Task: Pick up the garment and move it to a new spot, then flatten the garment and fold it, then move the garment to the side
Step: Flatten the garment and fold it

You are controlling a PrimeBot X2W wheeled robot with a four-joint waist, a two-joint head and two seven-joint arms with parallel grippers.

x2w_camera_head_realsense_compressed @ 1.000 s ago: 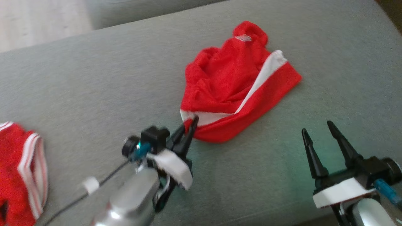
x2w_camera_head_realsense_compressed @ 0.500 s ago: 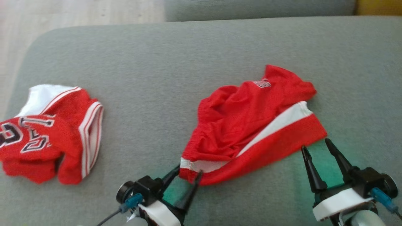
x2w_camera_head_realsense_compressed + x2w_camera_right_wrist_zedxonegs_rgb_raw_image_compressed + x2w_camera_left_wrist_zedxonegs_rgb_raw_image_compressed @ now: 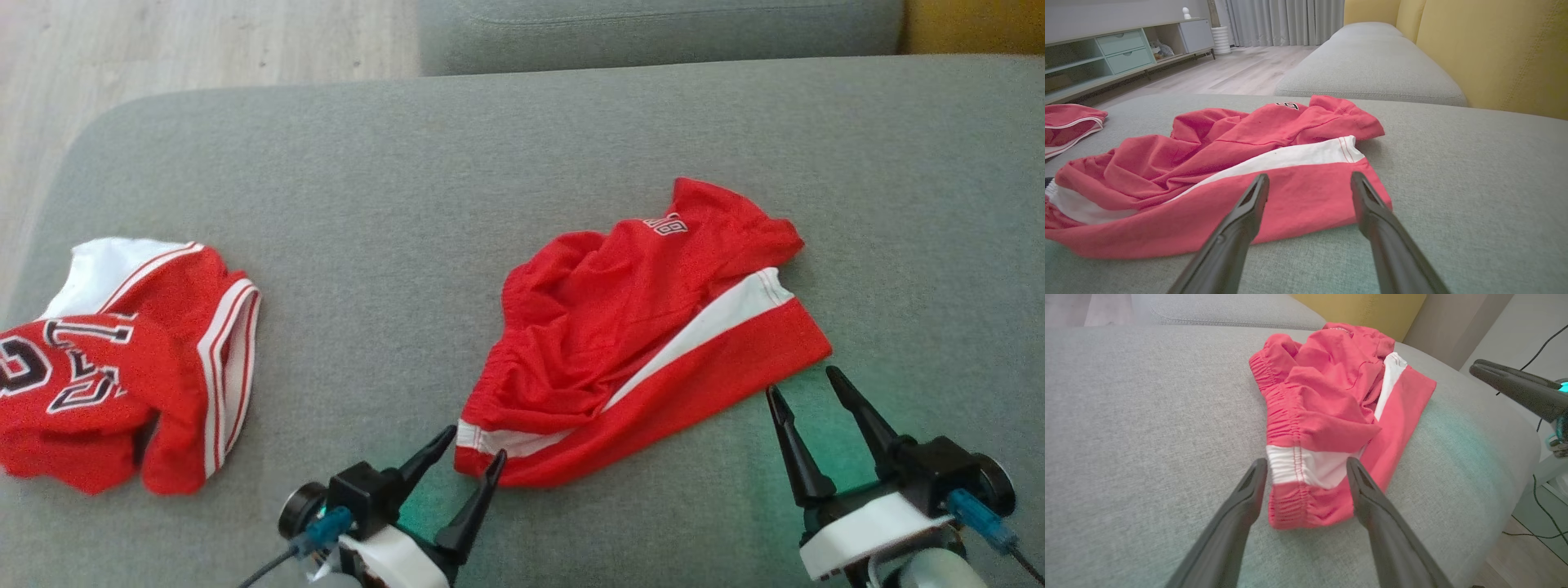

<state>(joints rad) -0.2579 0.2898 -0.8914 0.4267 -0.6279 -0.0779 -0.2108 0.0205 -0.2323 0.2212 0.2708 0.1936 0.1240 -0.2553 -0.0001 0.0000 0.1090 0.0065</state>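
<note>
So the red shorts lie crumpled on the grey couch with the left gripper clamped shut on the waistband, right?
No. The left gripper is open, its fingers either side of the waistband, as the left wrist view shows. The red shorts do lie crumpled on the grey couch.

The left hand (image 3: pixel 1306 461) stood with fingers spread, its tips flanking the white-banded waistband of crumpled red shorts (image 3: pixel 1331 396) lying on a grey sofa cushion (image 3: pixel 1147 416), a yellow backrest (image 3: pixel 1363 306) beyond.
</note>
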